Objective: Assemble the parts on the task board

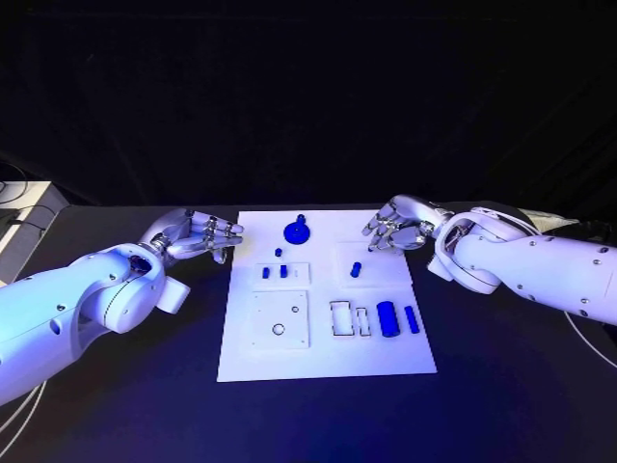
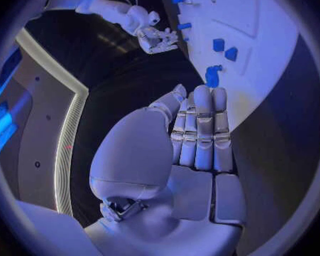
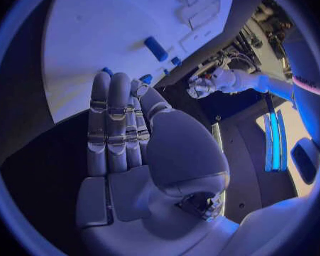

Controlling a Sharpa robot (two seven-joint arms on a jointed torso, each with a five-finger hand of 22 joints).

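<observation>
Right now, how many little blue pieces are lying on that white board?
8, though small ones may be hidden. A round piece at the far edge, three small ones left of centre, two right of centre, a cylinder and a bar near right.

Both hands hover empty at the far corners of the white task board (image 1: 323, 362). Off the left hand (image 1: 198, 236) fingertips and the right hand (image 1: 396, 228) fingertips, between them, lies a round blue part (image 1: 298, 231).

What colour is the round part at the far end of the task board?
Blue. The round part shows best in the head view, on the white task board.
</observation>
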